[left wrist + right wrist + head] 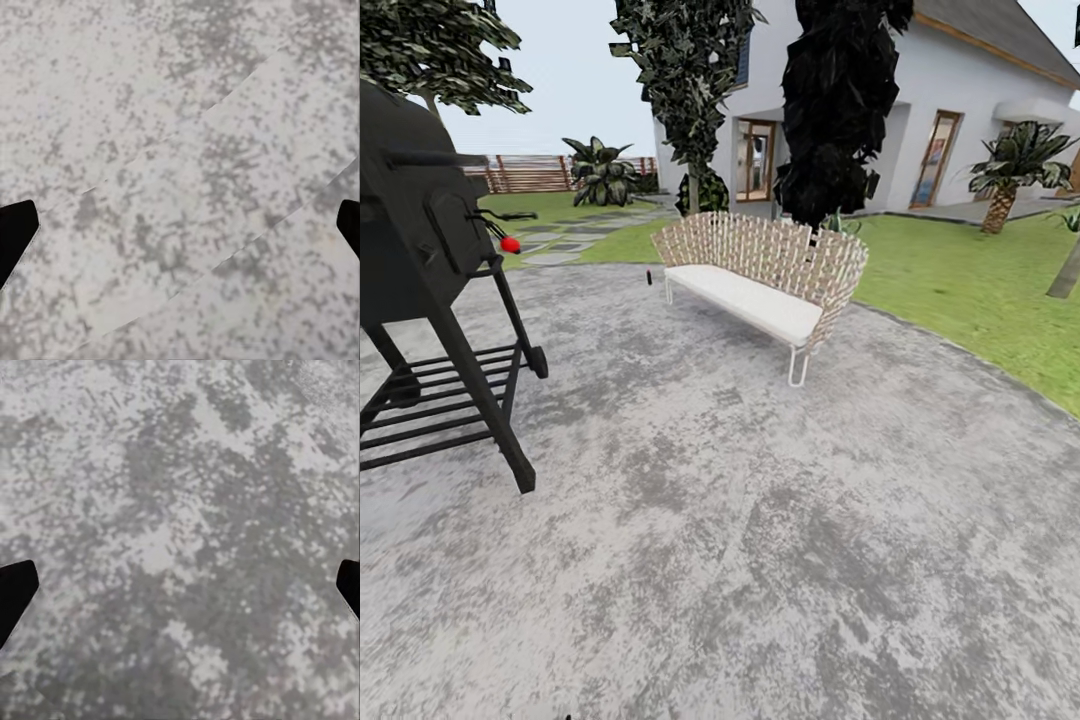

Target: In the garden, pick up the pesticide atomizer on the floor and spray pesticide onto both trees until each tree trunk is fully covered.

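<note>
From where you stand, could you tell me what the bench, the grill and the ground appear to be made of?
The bench looks like woven wicker with a white cushion and thin pale metal legs. The grill looks like matte black metal, with a slatted lower shelf. The ground looks like mottled grey concrete or stone paving.

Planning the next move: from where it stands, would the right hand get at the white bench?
Probably not. The bench stands well off across the grey paving, while the right hand, fingers spread, faces bare paving. Nothing blocks the way; the robot must drive closer.

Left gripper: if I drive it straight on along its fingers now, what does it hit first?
Most likely the grey paving. The left gripper looks open, fingers wide apart with nothing between them, and mottled ground lies ahead. How far off it is cannot be judged.
</note>
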Tool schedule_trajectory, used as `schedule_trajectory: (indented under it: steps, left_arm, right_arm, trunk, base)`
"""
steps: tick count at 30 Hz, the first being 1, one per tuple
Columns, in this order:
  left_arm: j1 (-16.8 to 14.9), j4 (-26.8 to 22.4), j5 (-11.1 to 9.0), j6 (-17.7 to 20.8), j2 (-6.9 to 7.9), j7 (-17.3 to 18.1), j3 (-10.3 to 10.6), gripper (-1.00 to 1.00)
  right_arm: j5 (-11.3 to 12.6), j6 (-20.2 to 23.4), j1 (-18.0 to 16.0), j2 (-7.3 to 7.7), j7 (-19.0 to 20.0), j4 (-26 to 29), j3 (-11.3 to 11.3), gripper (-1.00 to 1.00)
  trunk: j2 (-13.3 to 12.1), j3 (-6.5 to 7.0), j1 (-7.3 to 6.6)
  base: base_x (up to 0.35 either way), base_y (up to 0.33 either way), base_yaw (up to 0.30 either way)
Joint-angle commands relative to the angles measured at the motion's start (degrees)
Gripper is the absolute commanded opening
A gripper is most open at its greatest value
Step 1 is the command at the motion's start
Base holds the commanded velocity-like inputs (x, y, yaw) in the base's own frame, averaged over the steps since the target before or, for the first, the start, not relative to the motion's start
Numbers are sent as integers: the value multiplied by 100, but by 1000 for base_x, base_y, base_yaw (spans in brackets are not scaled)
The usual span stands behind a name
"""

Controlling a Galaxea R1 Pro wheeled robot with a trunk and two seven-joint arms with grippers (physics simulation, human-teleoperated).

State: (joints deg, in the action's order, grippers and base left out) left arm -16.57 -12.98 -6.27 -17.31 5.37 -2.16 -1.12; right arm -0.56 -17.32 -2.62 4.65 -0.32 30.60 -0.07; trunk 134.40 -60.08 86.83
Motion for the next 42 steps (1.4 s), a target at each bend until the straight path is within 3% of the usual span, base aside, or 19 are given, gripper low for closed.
schedule_trajectory:
  steps: [1, 42]
  left_arm:
    - [-4, 6, -51, -15, 0, 5, 6, 100]
    - [-4, 6, -94, -24, 8, 5, -29, 100]
  right_arm:
    - [-6, -17, -1, 1, -3, -2, -1, 100]
    - [-6, -8, -1, 3, 5, -19, 7, 100]
  trunk:
    - [1, 2, 1]
    - [1, 277, 1]
  base:
    - [254, 0, 192]
    - [332, -21, 205]
